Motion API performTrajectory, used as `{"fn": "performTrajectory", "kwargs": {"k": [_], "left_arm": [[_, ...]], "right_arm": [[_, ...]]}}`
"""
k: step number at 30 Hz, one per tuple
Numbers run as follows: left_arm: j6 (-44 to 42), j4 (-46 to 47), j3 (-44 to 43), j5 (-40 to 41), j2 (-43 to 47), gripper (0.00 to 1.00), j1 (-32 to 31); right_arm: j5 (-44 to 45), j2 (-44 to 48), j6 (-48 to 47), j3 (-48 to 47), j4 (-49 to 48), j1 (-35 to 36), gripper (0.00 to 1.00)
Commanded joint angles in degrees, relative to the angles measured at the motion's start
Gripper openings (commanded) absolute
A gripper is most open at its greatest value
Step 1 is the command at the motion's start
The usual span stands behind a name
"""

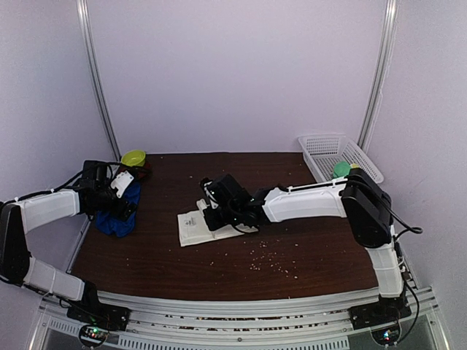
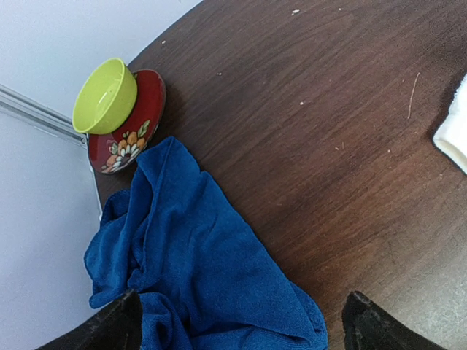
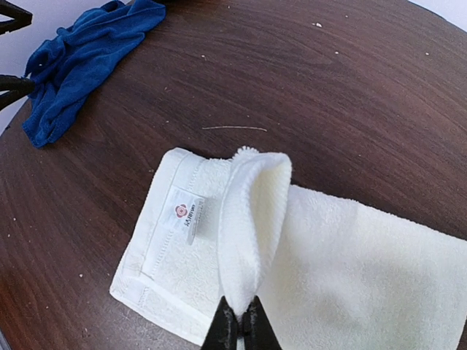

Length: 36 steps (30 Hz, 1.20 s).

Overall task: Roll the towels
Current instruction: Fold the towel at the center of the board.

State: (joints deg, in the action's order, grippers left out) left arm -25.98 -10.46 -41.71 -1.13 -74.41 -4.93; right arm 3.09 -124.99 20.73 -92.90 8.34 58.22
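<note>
Right gripper [image 3: 238,324] is clamped tight on the white towel [image 3: 343,255], pinching a fold of its edge and holding it up off the rest of the cloth, so the raised loop stands over the flat part. That towel sits mid-tabletop [image 1: 168,270], sewn label [image 3: 187,215] facing up near its left end. Left gripper [image 2: 237,324] is spread wide with nothing between the fingers, hovering over the near end of the blue towel [image 2: 197,270]. Can't tell from the wrist view if the fingertips touch the cloth. Blue towel is a crumpled heap at the left edge of the tabletop, well apart from the white one. Just beyond it, far-left corner: lime-green bowl [image 2: 106,95] resting on a red floral dish [image 2: 135,127]. White mesh basket [image 1: 328,149] is at the far right corner. Crumbs [image 1: 270,262] are scattered on the near side of the tabletop.
</note>
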Motion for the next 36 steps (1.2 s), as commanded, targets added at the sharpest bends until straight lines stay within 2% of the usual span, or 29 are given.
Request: {"fn": "performTrajectory", "kwargs": {"k": [1, 23, 27, 30, 36], "left_arm": [[0.6, 2.2, 0.5, -0.9, 0.3, 0.98, -0.1], [0.6, 2.2, 0.6, -1.4, 0.2, 0.98, -0.2], [0.5, 2.2, 0.6, -1.5, 0.1, 0.98, -0.1], [0.5, 2.1, 0.5, -1.8, 0.0, 0.98, -0.1], [0.3, 1.3, -0.7, -5.7, 0.0, 0.98, -0.2]], "right_arm": [[-0.4, -1.6, 0.1, -2.9, -1.2, 0.7, 0.0], [-2.2, -7.0, 2.2, -5.9, -6.5, 2.0, 0.02], [-3.9, -7.9, 2.0, -6.8, -6.6, 2.3, 0.16], [-6.3, -8.3, 1.8, -7.0, -7.2, 2.4, 0.33], [-10.5, -5.9, 1.8, -4.8, -10.2, 2.4, 0.46]]}}
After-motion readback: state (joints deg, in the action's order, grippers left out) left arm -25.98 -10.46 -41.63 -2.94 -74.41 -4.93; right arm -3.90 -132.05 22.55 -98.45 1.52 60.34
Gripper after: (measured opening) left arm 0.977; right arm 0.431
